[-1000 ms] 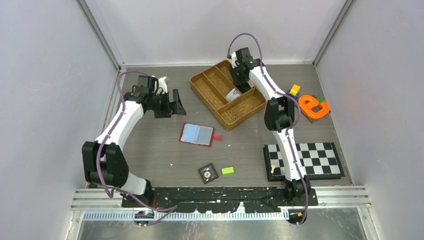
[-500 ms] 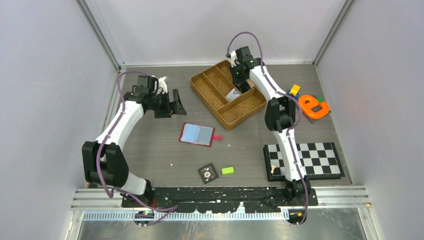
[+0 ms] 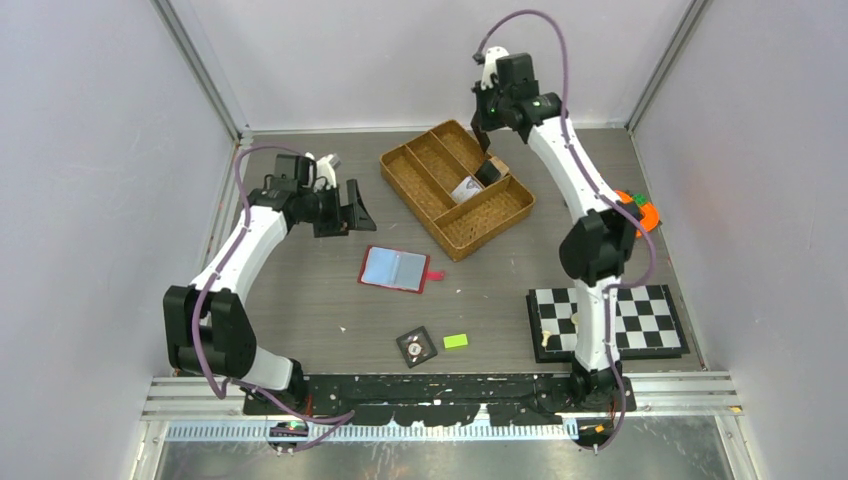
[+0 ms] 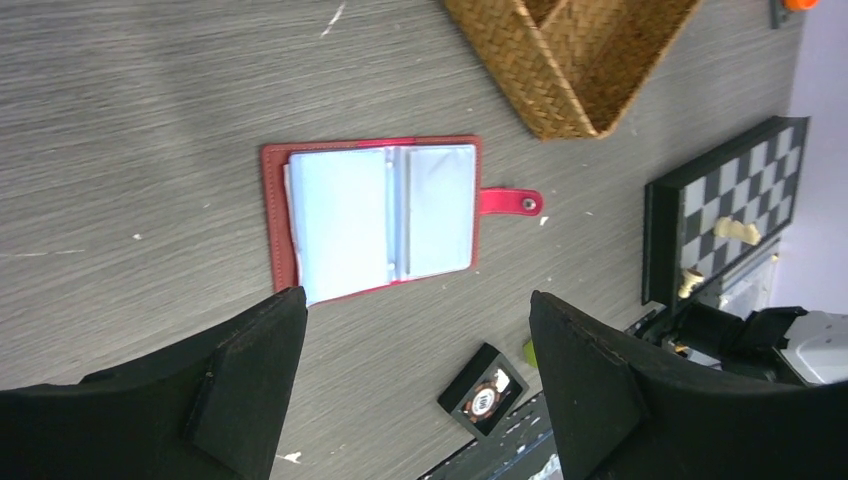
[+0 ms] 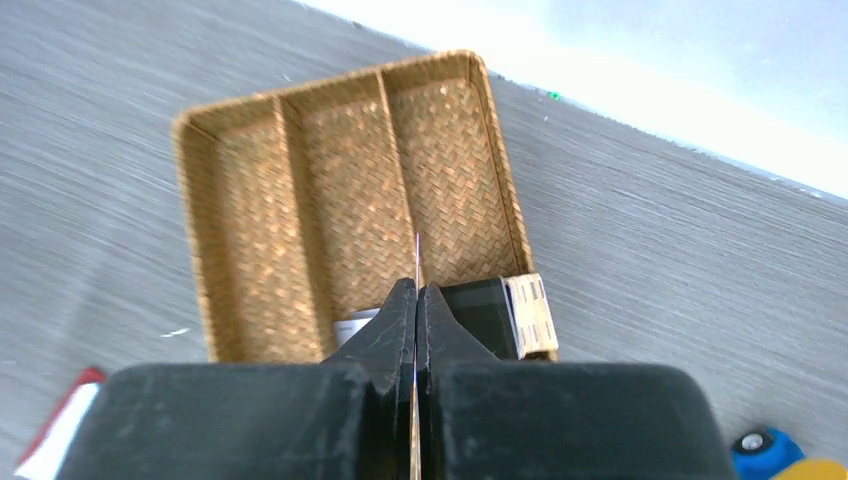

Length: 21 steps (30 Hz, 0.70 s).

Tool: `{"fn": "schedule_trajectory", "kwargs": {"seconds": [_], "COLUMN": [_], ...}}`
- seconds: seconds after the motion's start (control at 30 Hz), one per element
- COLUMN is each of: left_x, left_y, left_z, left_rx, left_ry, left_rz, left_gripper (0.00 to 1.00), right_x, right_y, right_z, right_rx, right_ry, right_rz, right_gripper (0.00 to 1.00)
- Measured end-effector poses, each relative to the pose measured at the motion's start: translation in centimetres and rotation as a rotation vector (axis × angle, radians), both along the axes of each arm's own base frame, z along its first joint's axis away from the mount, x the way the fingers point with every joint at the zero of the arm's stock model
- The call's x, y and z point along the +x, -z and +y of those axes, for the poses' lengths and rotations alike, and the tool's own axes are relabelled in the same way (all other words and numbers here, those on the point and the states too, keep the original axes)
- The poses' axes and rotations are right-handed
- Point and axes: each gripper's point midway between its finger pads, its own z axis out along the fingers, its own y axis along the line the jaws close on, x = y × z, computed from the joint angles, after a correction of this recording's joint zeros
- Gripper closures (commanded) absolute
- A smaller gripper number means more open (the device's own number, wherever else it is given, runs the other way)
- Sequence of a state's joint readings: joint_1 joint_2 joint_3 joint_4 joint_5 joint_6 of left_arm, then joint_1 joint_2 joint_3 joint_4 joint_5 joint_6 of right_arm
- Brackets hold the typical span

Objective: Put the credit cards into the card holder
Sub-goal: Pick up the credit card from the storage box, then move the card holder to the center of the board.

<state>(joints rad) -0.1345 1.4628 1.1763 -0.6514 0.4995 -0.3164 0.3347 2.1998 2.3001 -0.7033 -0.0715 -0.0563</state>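
The card holder (image 3: 395,268) lies open on the table, a red wallet with grey-blue pockets and its tab to the right; in the left wrist view the card holder (image 4: 375,215) is just beyond my fingers. My left gripper (image 3: 352,208) (image 4: 418,300) hangs open and empty to its upper left. My right gripper (image 3: 484,140) (image 5: 416,295) is raised above the woven tray, shut on a thin credit card (image 5: 416,255) seen edge-on between the jaws. A pale grey card (image 3: 465,188) (image 5: 352,325) remains in the tray's middle compartment and a black block-like item in the one next to it.
The woven brown divided tray (image 3: 440,215) stands behind the wallet. A black tile with a dial (image 3: 416,347) and a green block (image 3: 456,341) lie near the front. A chessboard (image 3: 610,320) sits front right, with an orange toy (image 3: 640,210) behind the right arm.
My right gripper has shut on a card in the tray and risen up and back with it. The left arm has barely moved.
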Motion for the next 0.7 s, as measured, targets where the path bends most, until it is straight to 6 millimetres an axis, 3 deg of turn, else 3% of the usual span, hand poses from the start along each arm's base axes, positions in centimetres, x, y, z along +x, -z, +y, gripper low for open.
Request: {"fn": "schedule_trajectory", "kwargs": {"seconds": [0.07, 0.17, 0.3, 0.47, 0.6, 0.7], "left_x": [-0.1, -0.4, -0.6, -0.8, -1.6, -3.0], "left_y": [-0.5, -2.0, -5.9, -11.1, -13.7, -15.1], "left_z": [-0.4, -1.2, -2.7, -5.0, -7.7, -9.6], "left_rx": [-0.030, -0.095, -0.219, -0.427, -0.592, -0.666], "left_ry": [0.009, 0.022, 0.034, 0.063, 0.118, 0.178], "left_rz": [-0.020, -0.072, -0.171, -0.282, -0.305, -0.296], "left_gripper": [0.17, 0.17, 0.17, 0.17, 0.20, 0.30], "right_x": [-1.2, -4.9, -10.7, -16.8, -19.5, -21.1], "right_y": [-3.0, -7.6, -11.1, -12.8, -12.7, -12.6], "right_z": [0.0, 0.6, 2.5, 5.8, 8.6, 10.7], "right_rx": [0.047, 0.157, 0.332, 0.600, 0.770, 0.850], "right_ry": [0.022, 0.041, 0.020, -0.069, -0.148, -0.211], "right_rz": [-0.044, -0.105, -0.156, -0.144, -0.089, -0.039], "right_gripper": [1.00, 0.99, 1.00, 1.00, 1.00, 0.99]}}
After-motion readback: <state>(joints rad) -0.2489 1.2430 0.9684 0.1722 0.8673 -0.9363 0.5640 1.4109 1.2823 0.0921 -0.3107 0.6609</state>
